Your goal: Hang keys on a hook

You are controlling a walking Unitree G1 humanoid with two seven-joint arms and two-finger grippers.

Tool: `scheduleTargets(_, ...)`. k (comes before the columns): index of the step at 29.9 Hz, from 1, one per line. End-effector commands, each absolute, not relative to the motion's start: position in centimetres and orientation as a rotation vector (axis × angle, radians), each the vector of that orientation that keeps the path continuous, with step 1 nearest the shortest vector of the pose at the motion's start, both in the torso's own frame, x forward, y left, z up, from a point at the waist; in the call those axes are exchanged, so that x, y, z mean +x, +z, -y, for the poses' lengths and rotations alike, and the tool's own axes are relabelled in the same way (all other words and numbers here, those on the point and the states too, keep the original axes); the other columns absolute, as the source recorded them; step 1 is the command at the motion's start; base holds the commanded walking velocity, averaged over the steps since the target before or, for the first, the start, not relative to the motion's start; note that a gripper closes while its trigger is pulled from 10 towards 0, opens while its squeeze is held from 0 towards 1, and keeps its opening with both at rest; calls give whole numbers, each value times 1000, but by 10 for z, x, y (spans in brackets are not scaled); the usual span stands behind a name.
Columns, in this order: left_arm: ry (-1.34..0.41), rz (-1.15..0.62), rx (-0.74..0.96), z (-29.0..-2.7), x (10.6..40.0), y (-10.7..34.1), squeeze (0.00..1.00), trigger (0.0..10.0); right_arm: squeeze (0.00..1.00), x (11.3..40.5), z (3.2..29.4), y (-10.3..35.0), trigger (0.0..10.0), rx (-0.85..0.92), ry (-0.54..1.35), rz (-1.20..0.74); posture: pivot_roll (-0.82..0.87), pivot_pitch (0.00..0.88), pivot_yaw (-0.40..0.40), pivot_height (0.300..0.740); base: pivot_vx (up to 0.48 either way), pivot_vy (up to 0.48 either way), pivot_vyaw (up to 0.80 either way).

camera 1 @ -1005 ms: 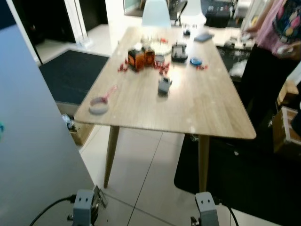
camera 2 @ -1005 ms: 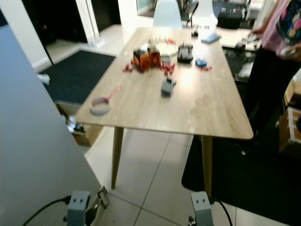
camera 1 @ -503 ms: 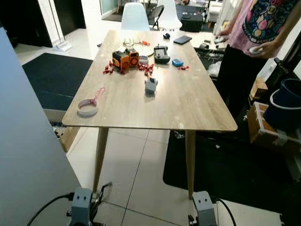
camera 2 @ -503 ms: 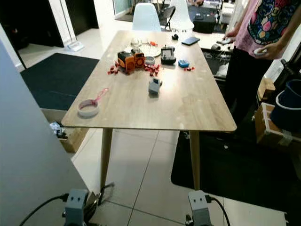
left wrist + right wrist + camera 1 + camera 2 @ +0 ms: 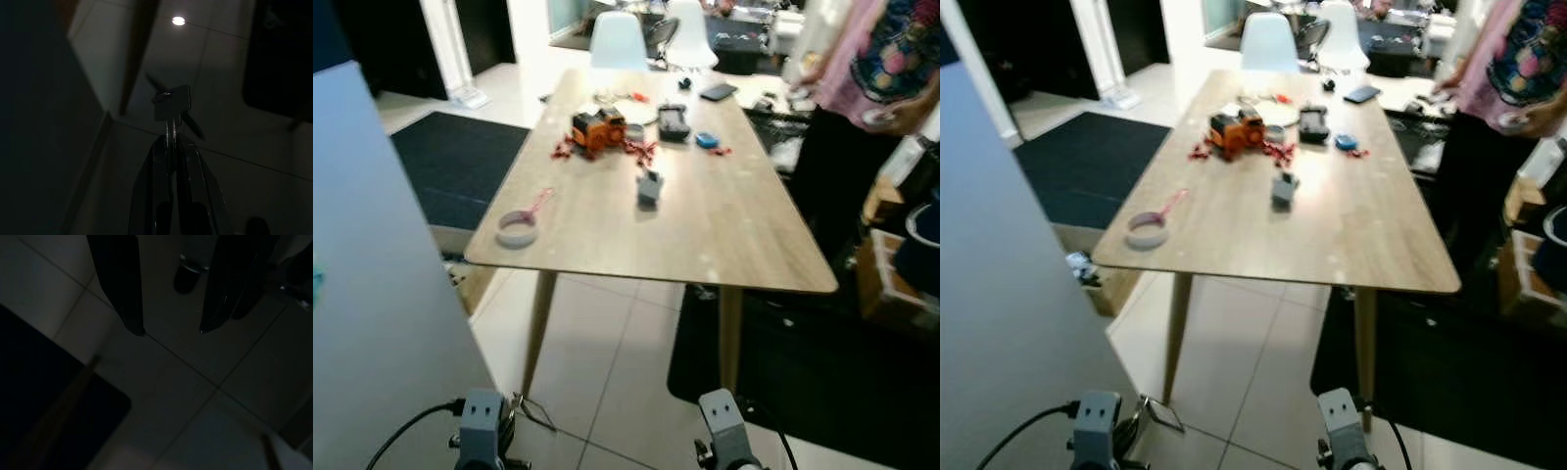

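Observation:
Low by my left side, my left gripper [image 5: 171,138] is shut on a small bunch of keys [image 5: 172,102]; a flat square key head and a wire ring stick out past the fingertips, above the pale floor tiles. The keys [image 5: 1163,413] also show beside my left wrist at the bottom of the right eye view. My right gripper [image 5: 170,330] hangs open over the tiles, with nothing between its fingers.
A white wall panel [image 5: 382,255] stands close on my left. Ahead is a long wooden table [image 5: 724,245] with a tape roll [image 5: 517,231], an orange toy [image 5: 597,129] and small items. A person [image 5: 871,88] stands at its right side. Dark mats [image 5: 822,392] lie on the floor.
The head views have swung and blurred, so the table and person sit differently in frame. The arms stay low, and the left gripper still holds the keys.

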State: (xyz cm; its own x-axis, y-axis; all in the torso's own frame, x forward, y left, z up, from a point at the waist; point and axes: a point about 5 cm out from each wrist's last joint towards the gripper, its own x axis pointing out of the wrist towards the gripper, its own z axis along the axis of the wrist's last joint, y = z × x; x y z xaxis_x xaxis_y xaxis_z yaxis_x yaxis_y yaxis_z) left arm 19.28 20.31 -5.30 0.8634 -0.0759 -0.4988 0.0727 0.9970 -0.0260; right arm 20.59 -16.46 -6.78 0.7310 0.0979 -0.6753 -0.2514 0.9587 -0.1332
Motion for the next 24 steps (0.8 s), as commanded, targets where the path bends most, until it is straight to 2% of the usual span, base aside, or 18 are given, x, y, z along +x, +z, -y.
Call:
scheduleTargets(1,-75,-544,-9,-201,189,-56,0,10000,0,205,164,-68,10000,-219,194,-728,84,9,-20,740,0,0,800)
scheduleTargets(13,-34,-582,-29,-204,184,-61,0,10000,0,203,163,-70,10000,-221,206,-738,80,13,-22,740,0,0,800)
scheduleTargets(24,-86,-635,41,-202,176,-67,0,10000,0,202,163,-70,10000,-223,212,-745,79,8,-21,740,0,0,800)
